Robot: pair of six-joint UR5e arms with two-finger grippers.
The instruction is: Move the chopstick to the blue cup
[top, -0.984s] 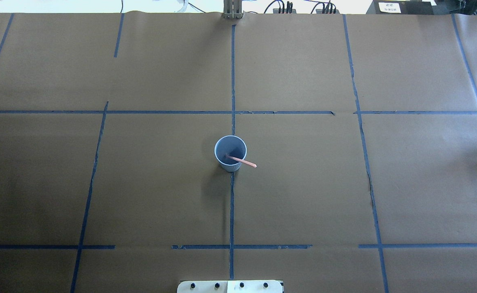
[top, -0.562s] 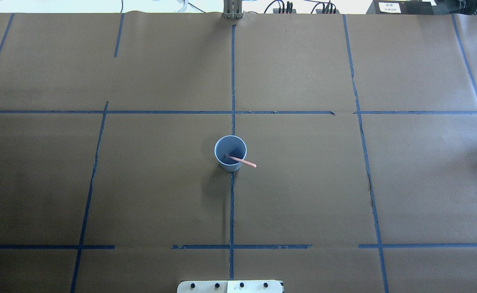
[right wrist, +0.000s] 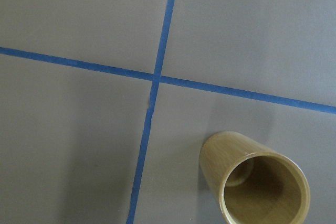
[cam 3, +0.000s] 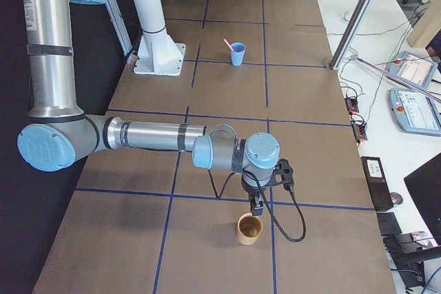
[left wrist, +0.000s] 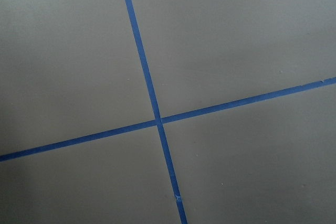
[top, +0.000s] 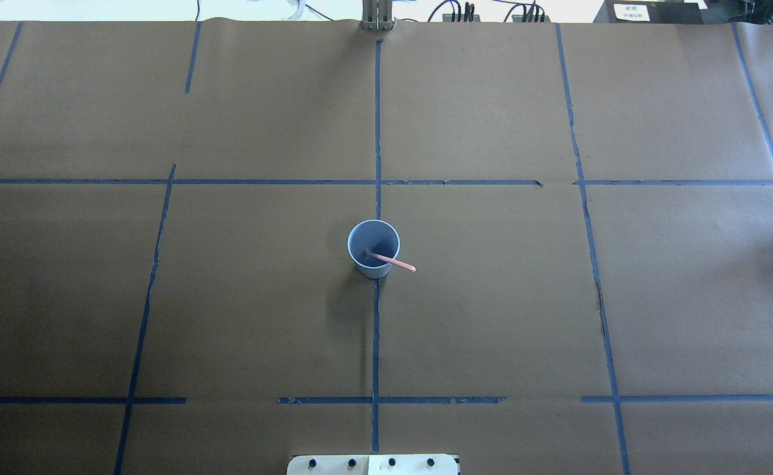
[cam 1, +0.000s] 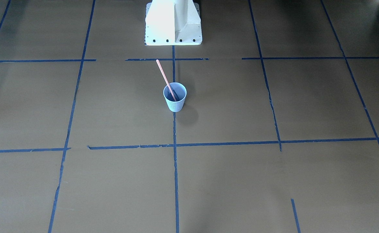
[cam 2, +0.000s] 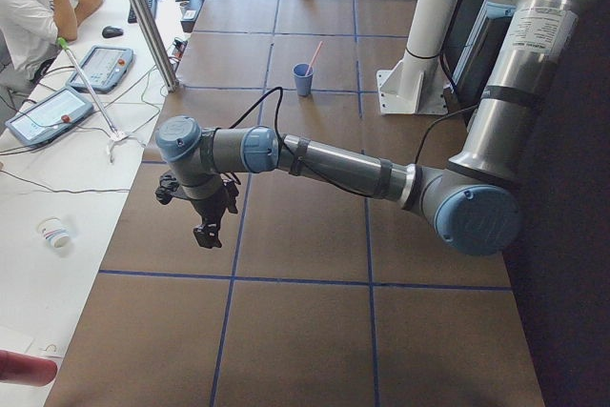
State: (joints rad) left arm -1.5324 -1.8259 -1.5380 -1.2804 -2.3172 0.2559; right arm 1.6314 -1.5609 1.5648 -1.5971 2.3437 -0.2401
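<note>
Chopstick stands slanted inside the blue cup, its lower end down in the cup's dark interior and its upper part leaning on the rim, tipped toward the robot's base and a little to the robot's right. The cup stands upright on the middle of the table, over the central blue tape line. Both arms are well apart from it, each toward its own end of the table. The left fingers hang above bare table near a tape crossing; the right fingers point down just over an upright, open bamboo cup. Nothing touches the chopstick. Only the side views show either pair of fingers; the left pair is apart, but I cannot tell whether the right pair are apart or together.
</note>
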